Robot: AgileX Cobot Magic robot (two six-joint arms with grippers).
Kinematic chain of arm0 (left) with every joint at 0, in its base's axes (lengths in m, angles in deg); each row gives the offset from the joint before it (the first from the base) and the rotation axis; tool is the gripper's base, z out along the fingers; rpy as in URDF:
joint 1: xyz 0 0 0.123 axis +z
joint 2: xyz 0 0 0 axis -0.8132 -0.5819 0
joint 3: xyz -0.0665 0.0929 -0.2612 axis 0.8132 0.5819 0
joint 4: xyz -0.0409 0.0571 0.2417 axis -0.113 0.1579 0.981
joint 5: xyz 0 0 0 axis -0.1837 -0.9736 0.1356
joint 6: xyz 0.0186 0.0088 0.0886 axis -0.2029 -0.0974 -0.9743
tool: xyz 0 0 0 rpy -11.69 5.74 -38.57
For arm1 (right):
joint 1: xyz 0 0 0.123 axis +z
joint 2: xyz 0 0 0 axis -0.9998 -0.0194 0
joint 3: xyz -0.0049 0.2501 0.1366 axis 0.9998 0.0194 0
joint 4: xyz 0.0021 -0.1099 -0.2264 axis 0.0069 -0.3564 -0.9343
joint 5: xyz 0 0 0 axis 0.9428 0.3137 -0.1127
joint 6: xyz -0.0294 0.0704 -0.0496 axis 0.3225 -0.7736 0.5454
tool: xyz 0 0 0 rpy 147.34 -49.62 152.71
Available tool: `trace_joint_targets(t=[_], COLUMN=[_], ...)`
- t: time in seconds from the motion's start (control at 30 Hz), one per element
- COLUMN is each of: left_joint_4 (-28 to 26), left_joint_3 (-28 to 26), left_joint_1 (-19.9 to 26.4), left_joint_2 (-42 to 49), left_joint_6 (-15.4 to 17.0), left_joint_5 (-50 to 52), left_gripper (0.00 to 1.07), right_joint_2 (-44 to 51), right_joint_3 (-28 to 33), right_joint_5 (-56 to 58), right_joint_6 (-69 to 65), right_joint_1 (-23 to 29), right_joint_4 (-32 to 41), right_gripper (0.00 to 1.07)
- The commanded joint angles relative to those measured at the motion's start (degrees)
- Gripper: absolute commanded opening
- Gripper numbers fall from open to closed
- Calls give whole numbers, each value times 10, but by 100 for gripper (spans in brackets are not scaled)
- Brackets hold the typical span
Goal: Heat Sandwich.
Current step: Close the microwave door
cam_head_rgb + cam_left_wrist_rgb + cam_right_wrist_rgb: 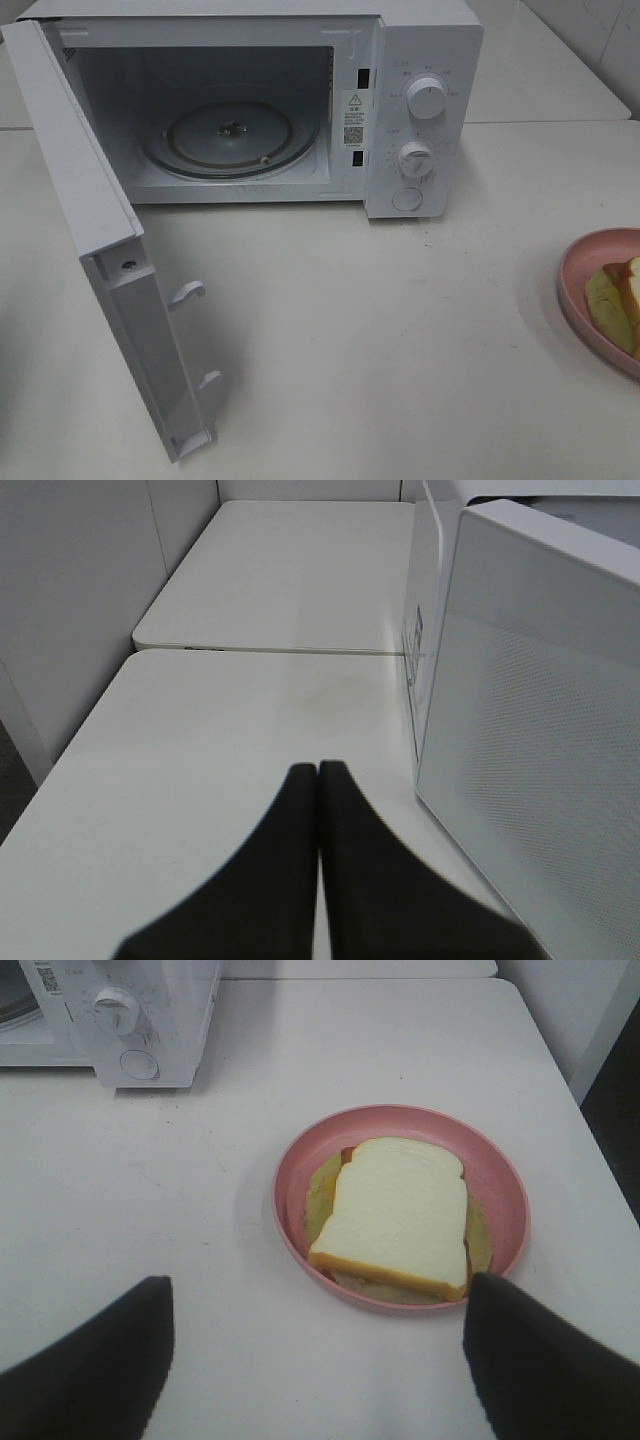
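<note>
Table [400, 330]: spreading white under everything, carrying the oven at the back and the plate at the right edge.
Microwave [420, 110]: sitting at the back of the table, cavity facing forward, apparently waiting to receive food.
Door [110, 260]: swinging fully out to the left, leaving the opening clear, presumably so a plate can pass in unhindered.
Turntable [232, 140]: lying bare inside the cavity, nothing resting on it.
Pink plate [500, 1175]: resting on the table to the right of the microwave, well apart from it, cropped by the overhead view's edge.
Sandwich [398, 1212]: lying flat on the pink plate, white slice up, yellow-green filling showing beneath; not yet in the oven.
Right gripper [318, 1360]: hovering with jaws spread wide and empty, near the plate's closer rim, sandwich lying just beyond and between the two fingers; seemingly lining up for a grasp.
Left gripper [318, 780]: pressing fingers together on nothing, parked beside the open door, far from the sandwich.
</note>
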Motion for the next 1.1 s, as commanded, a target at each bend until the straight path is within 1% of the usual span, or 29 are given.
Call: trace_joint_targets(t=[0.03,0.1,0.13,0.17,0.2,0.23,0.27,0.3,0.33,0.37,0.4,0.43,0.47,0.53,0.57,0.6,0.63,0.7,0.73,0.83,0.87,0.97,1.07,1.1], left_joint_4=[1,11,27,27,36,46,68,86,86,105,130,181,181,237,292,313,313,338,352,355,354,351,312,312], left_joint_3=[2,2,2,2,2,2,2,2,2,2,2,2,2,2,2,2,2,2,2,2,2,2,2,2], left_joint_1=[1,1,1,1,1,1,1,1,1,1,1,1,1,1,1,1,1,1,1,1,1,-3,-41,-41], left_joint_2=[-28,-52,-78,-78,-90,-101,-120,-131,-131,-138,-147,-165,-165,-183,-202,-214,-214,-237,-264,-286,-310,-328,-351,-351], left_joint_6=[1,2,6,6,11,23,50,67,67,82,102,143,143,182,214,228,228,246,249,249,249,248,226,226], left_joint_5=[53,83,113,113,124,135,153,163,163,171,182,206,206,239,273,292,292,323,355,381,404,422,444,444], left_gripper=[0,0,0,0,0,0,0,0,0,0,0,0,0,0,0,0,0,0,0,0,0,0,0,0], right_joint_2=[15,15,15,15,15,15,15,15,15,15,15,15,15,15,15,15,15,15,15,15,15,15,15,15], right_joint_3=[0,0,0,0,0,0,0,0,0,0,0,0,0,0,0,0,0,0,0,0,0,0,0,0], right_joint_5=[-6,-6,-6,-6,-6,-6,-6,-6,-6,-6,-6,-6,-6,-6,-6,-6,-6,-6,-6,-6,-6,-6,-6,-6], right_joint_6=[8,8,8,8,8,8,8,8,8,8,8,8,8,8,8,8,8,8,8,8,8,8,8,8], right_joint_1=[-4,-4,-4,-4,-4,-4,-4,-4,-4,-4,-4,-4,-4,-4,-4,-4,-4,-4,-4,-4,-4,-4,-4,-4], right_joint_4=[-1,-1,-1,-1,-1,-1,-1,-1,-1,-1,-1,-1,-1,-1,-1,-1,-1,-1,-1,-1,-1,-1,-1,-1], right_gripper=[76,76,76,76,76,76,76,76,76,76,76,76,76,76,76,76,76,76,76,76,76,76,76,76])
